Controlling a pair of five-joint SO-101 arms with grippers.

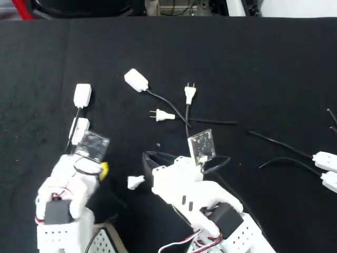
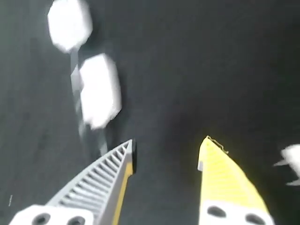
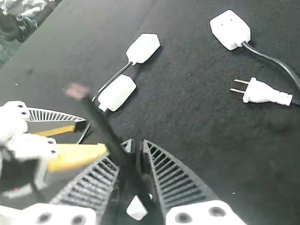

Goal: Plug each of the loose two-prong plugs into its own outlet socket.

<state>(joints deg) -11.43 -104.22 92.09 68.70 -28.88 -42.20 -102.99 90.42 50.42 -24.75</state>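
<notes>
A matte black cloth (image 1: 253,63) covers the table. The right arm (image 1: 200,195), of white moulded plastic, lies low and stretched forward. Its right gripper (image 3: 137,145), with ribbed grey fingers, is pressed together on a black cable (image 3: 101,122). The left arm (image 1: 66,195) sits folded beside it. The left gripper (image 2: 166,145) is spread, one finger ribbed grey and one yellow, aimed at the near socket (image 2: 99,91), a rounded white block. The far socket (image 2: 69,23) lies just beyond it. A corded socket (image 1: 137,80) lies mid-table. Near it are the side plug (image 1: 164,115) and the upright plug (image 1: 190,94), both white with two prongs. A small plug (image 1: 136,182) is between the arms.
</notes>
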